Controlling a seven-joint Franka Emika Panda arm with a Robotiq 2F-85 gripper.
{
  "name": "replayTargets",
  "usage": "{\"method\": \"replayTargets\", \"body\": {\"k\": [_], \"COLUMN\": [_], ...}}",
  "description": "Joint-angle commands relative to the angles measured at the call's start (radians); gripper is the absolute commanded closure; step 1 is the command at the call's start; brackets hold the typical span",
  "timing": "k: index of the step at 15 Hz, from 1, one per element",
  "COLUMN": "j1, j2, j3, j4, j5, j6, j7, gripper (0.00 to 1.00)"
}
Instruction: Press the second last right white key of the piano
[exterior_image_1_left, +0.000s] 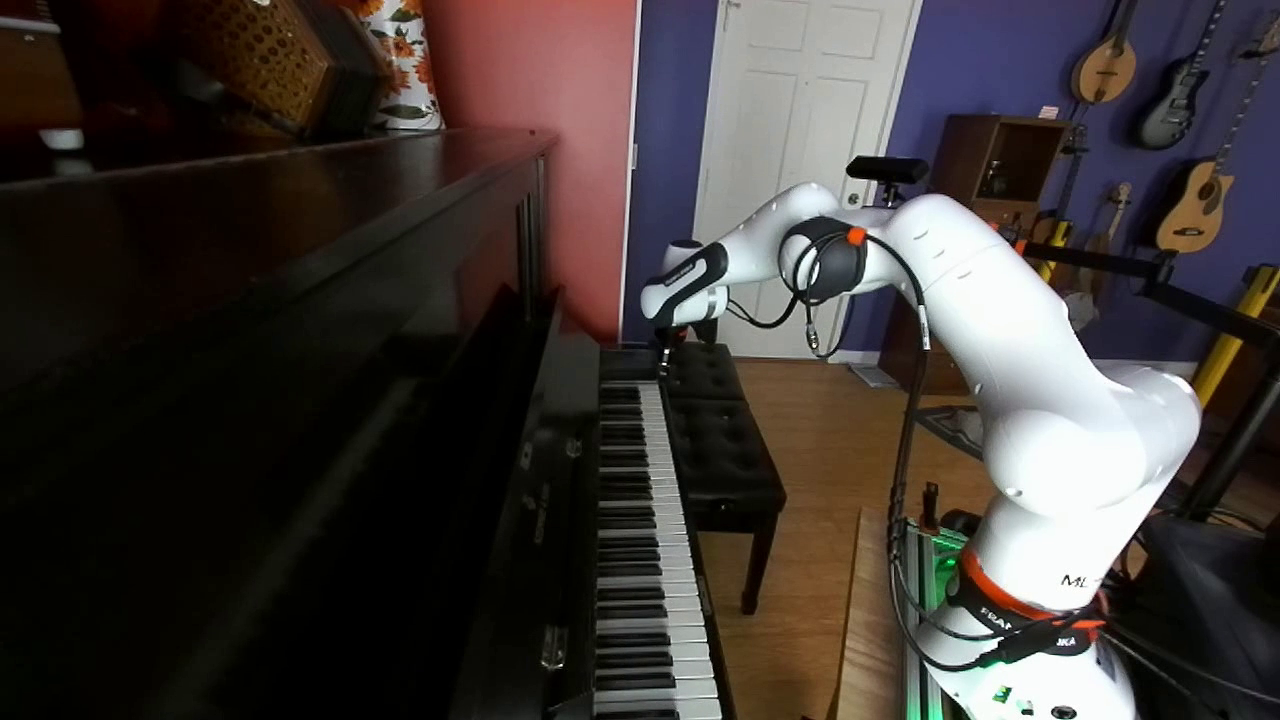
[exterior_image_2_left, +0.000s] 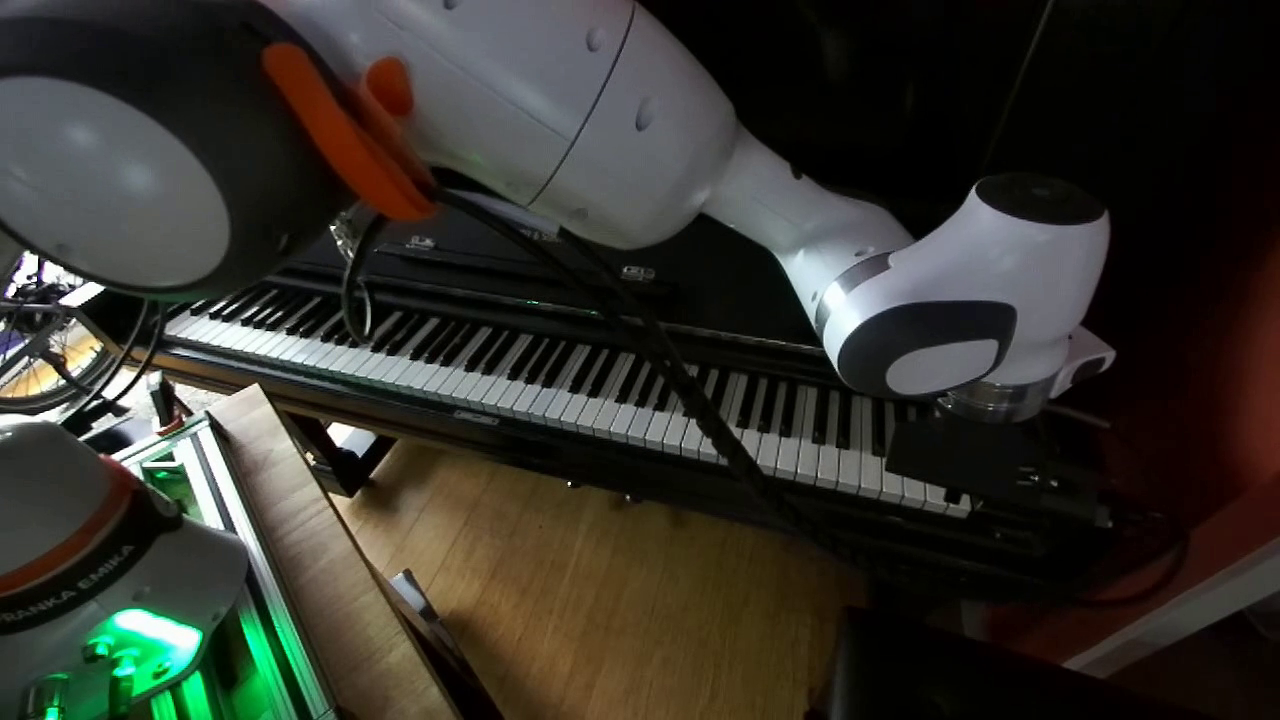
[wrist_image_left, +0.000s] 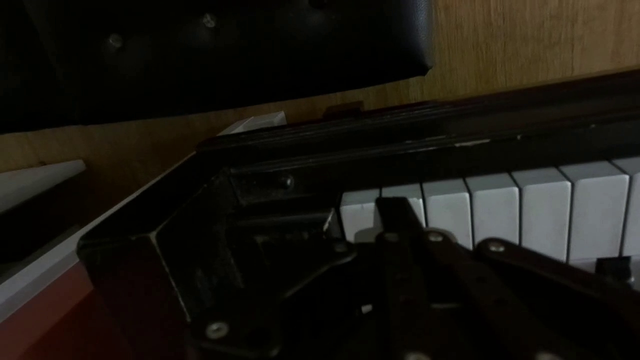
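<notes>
The glossy dark piano (exterior_image_1_left: 350, 330) shows in both exterior views, and its row of white and black keys (exterior_image_2_left: 550, 400) runs under the arm. In the wrist view the end of the keyboard is at the left, with the last white key (wrist_image_left: 359, 212) beside the dark end block. The second last white key (wrist_image_left: 403, 190) is partly hidden behind my fingertips. My gripper (wrist_image_left: 398, 212) is shut and empty, its tips pointing at that key. Whether they touch it I cannot tell. In an exterior view the dark gripper (exterior_image_1_left: 664, 358) is at the far end of the keys.
A black padded bench (exterior_image_1_left: 720, 450) stands close along the keyboard's front; it also shows in the wrist view (wrist_image_left: 210, 55). The raised end block (wrist_image_left: 200, 240) borders the last key. A red wall (wrist_image_left: 55, 320) is close beyond it. Cables (exterior_image_2_left: 720, 430) hang from the arm.
</notes>
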Motion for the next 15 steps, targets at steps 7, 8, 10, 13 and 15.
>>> {"method": "replayTargets", "body": {"k": [7,8,10,13,15], "j1": [-0.027,-0.028,-0.023,-0.026,-0.027], "j2": [0.078,0.083,0.087,0.093,0.096], "j3": [0.033,0.035,0.031,0.035,0.037], "j4": [0.062,0.066,0.066,0.069,0.069], "j5": [-0.01,-0.01,0.004,0.006,0.007], "j6": [0.092,0.093,0.101,0.113,0.114], "j7": [-0.026,-0.027,-0.041,-0.054,-0.059], "gripper": [1.0,1.0,1.0,1.0,1.0]}}
